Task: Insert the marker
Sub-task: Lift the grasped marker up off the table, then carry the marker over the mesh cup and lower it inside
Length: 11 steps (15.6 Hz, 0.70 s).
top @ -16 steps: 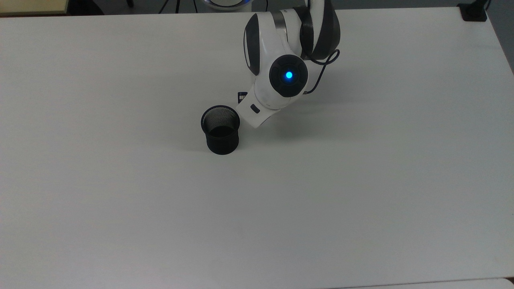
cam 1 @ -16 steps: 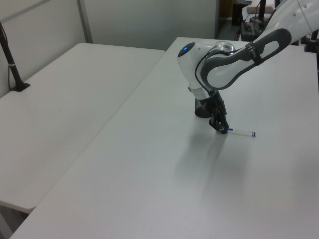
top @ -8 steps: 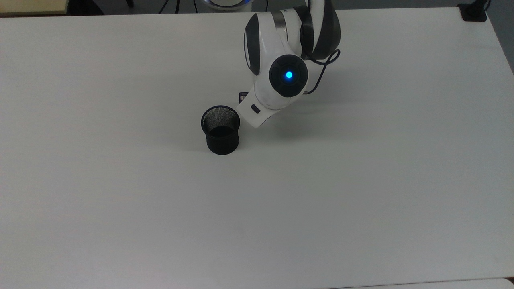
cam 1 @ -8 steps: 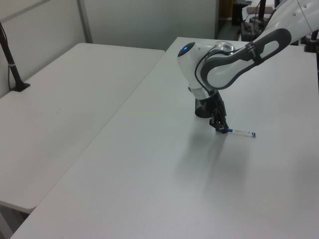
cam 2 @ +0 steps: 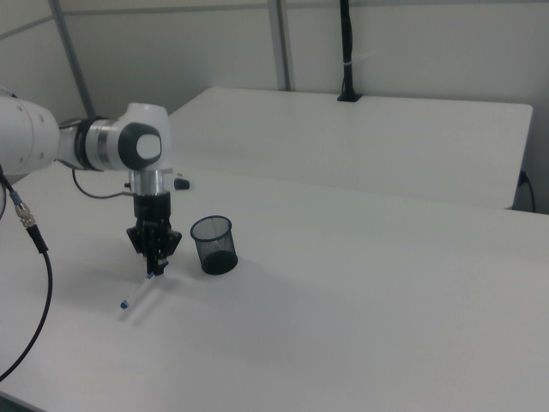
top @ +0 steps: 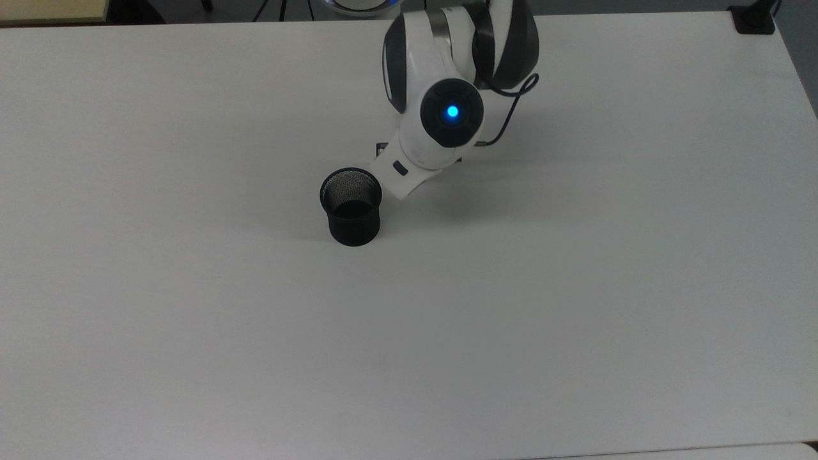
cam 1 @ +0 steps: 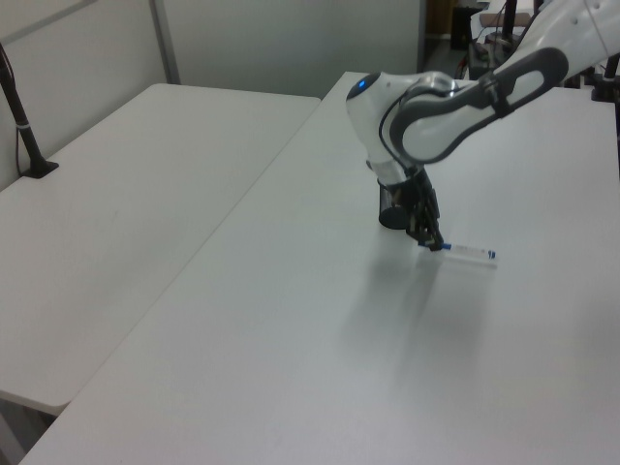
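Observation:
The marker (cam 1: 465, 252), a slim white pen with blue ends, is held at one blue end by my gripper (cam 1: 429, 243), which is shut on it. In the right view the marker (cam 2: 139, 289) slopes down from the gripper (cam 2: 153, 268) towards the table, its far blue tip low near the surface. The black mesh cup (top: 351, 207) stands upright just at the top view's left of the arm's white hand (top: 409, 169). In the right view the cup (cam 2: 213, 245) is a short way to the right of the gripper. The arm partly hides the cup (cam 1: 391, 211) in the left view.
The white table (top: 575, 287) has wide bare room around the cup. A second table (cam 1: 116, 213) with a black post (cam 1: 19, 107) stands beside it. A black cable (cam 2: 34, 257) hangs from the arm at the right view's left edge.
The arm has risen a little and shifted towards the top view's top left. The gripped end of the marker has lifted off the table with it.

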Each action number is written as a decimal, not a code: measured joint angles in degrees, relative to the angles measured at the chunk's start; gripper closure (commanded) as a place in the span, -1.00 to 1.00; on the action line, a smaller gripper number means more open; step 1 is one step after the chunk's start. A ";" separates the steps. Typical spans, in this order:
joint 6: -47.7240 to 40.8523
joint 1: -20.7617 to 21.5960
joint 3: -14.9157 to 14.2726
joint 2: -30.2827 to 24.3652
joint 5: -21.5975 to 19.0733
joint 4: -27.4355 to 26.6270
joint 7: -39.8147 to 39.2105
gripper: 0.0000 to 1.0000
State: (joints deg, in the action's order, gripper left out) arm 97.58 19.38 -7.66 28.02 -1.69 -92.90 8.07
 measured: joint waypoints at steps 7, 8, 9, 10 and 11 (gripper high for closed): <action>-3.41 -5.15 -0.39 -9.84 -2.62 0.65 -3.56 0.87; -1.95 -5.95 -0.43 -10.82 -2.64 0.68 -3.57 0.86; -0.38 -6.76 -0.47 -11.68 -2.67 0.70 -3.57 0.86; 1.40 -7.59 -0.50 -12.51 -2.69 0.73 -3.57 0.86; 3.50 -8.52 -0.52 -13.39 -2.70 0.76 -3.57 0.86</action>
State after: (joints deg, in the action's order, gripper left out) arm 101.08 10.86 -8.18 14.62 -4.38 -92.14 4.50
